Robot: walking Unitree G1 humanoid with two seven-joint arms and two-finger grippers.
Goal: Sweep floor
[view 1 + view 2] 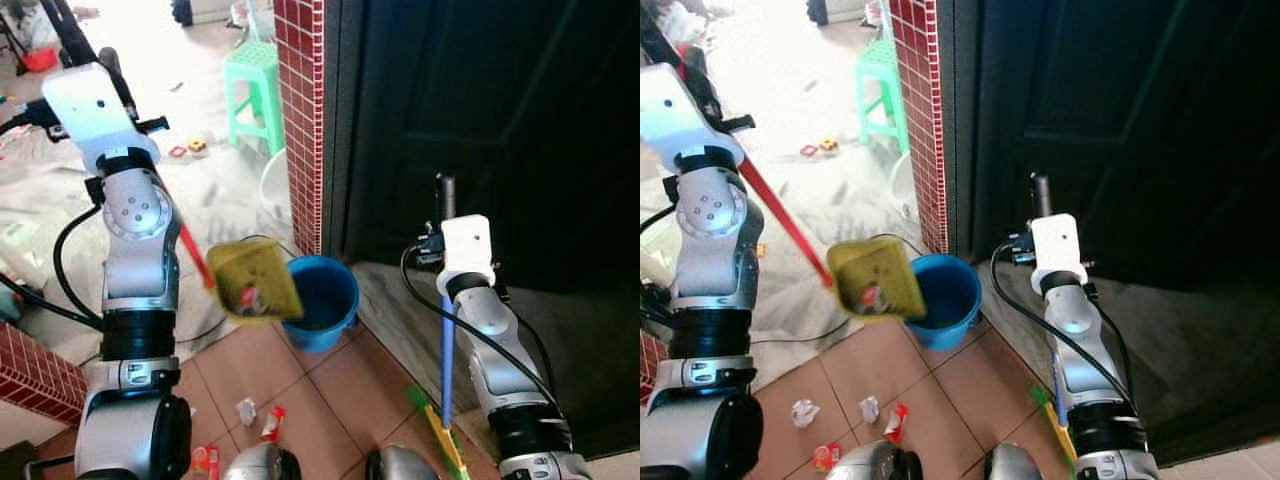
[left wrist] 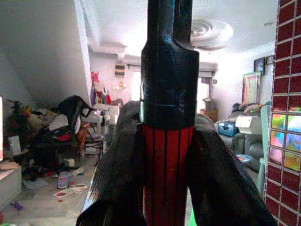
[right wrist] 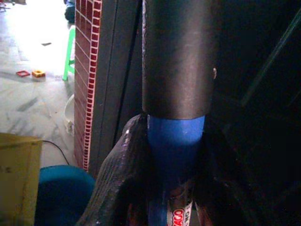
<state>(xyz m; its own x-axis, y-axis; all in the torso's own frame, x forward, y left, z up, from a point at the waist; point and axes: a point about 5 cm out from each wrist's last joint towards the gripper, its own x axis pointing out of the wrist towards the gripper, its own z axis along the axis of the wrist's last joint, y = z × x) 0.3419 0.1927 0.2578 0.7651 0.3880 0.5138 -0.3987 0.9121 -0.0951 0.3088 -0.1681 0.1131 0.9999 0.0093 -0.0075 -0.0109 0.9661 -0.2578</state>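
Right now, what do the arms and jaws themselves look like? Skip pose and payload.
Both arms are built of silver, rounded segments with black bands at the joints. The left arm has a round cap with small holes and a white box at its wrist, with black cables looping off it. The right arm has the same white wrist box and a black cable alongside. The jaws are matte black and textured.

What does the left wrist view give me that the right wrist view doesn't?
Left wrist view: the left gripper clamped on the dustpan handle, red below a black grip, with a cluttered living room behind.

Right wrist view: the right gripper clamped on the broom handle, blue below a black grip, plus the blue bucket, the yellow dustpan at its edge, the green stool and the dark door.

Both show a gripper shut around a tool handle and the red-tiled pillar.
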